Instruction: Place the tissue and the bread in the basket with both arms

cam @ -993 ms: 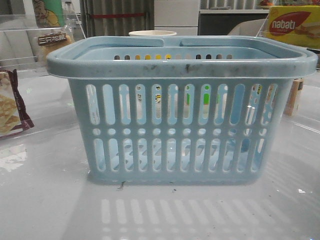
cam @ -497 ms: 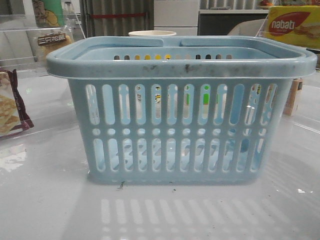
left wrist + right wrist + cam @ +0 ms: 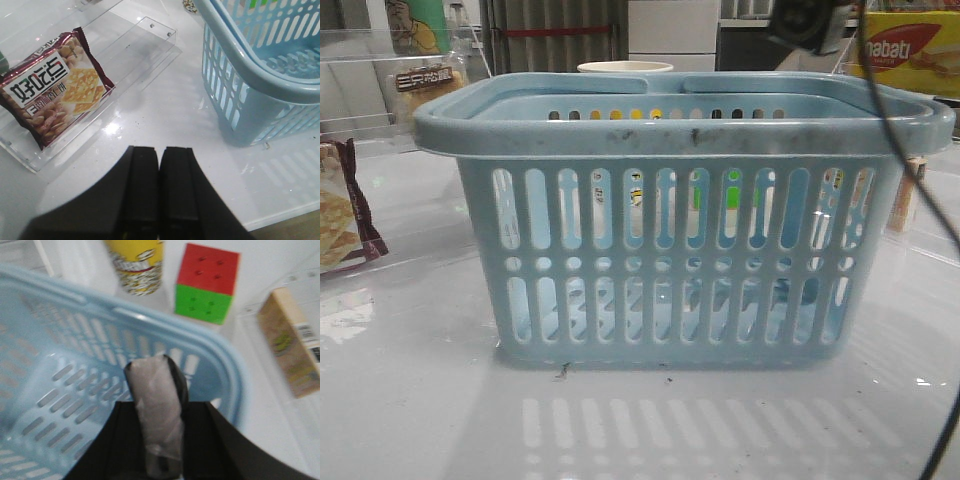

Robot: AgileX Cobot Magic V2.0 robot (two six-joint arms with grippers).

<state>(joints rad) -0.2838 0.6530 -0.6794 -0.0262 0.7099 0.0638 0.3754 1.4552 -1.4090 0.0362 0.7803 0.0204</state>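
Left gripper (image 3: 160, 195): black fingers pressed flat together with nothing between them, held above the surface.
Right gripper (image 3: 159, 440): black fingers spread to either side of the tissue (image 3: 157, 415) and clamped on it, the pack standing out past the fingertips.
Right arm (image 3: 810, 22): its dark wrist shows at the top of the front view, a black cable hanging from it.

I read "abati" on the yellow-red box (image 3: 910, 55) behind the basket (image 3: 685, 125); black Chinese characters on the maroon cracker bag (image 3: 52, 90).
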